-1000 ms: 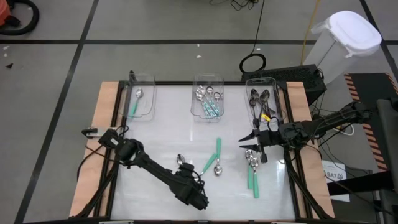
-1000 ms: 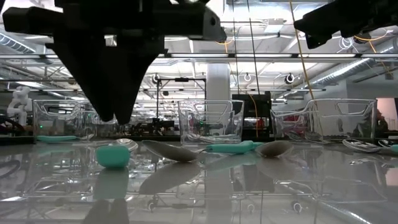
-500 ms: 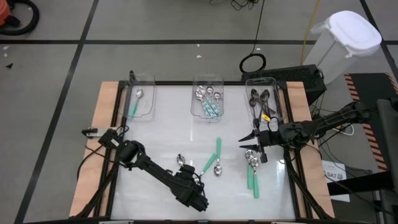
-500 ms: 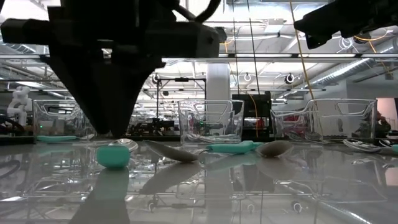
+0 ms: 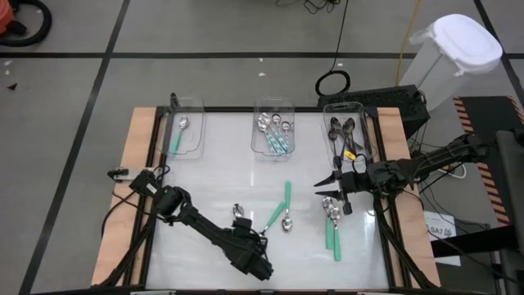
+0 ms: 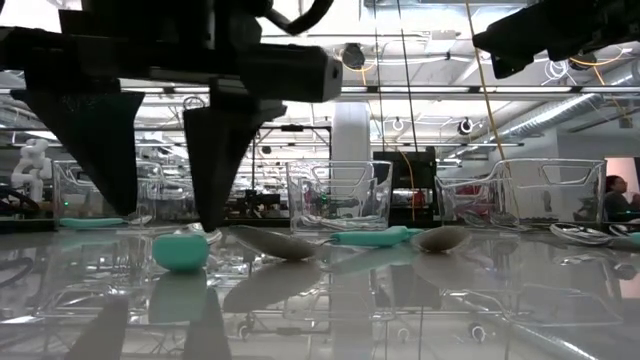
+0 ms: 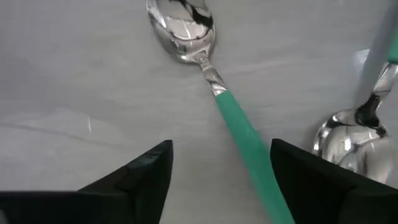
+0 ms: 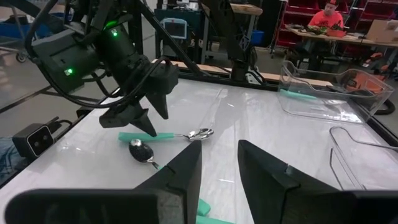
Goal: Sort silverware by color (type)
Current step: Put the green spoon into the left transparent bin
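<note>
A teal-handled spoon (image 7: 211,81) lies flat on the white table near the front, its bowl (image 5: 237,211) toward the far edge. My left gripper (image 7: 221,180) points down over its handle, open, one finger on each side of the handle's end (image 6: 181,251); I cannot tell if a finger touches it. More teal-handled spoons (image 5: 278,215) lie beside it, and others (image 5: 332,225) lie under my right gripper (image 5: 323,191). That gripper hovers above the table at the right, its fingers a small gap apart with nothing between them (image 8: 219,168).
Three clear bins stand along the far edge: the left bin (image 5: 195,131) holds one teal-handled spoon, the middle bin (image 5: 255,131) silver and teal-handled spoons, the right bin (image 5: 364,135) dark spoons. A person sits in the room beyond the table (image 8: 323,15).
My left gripper has come down a little over the teal handle's end with its fingers shut, then opened; its fingers now stand apart on either side of the handle. The spoon has stayed in place.
</note>
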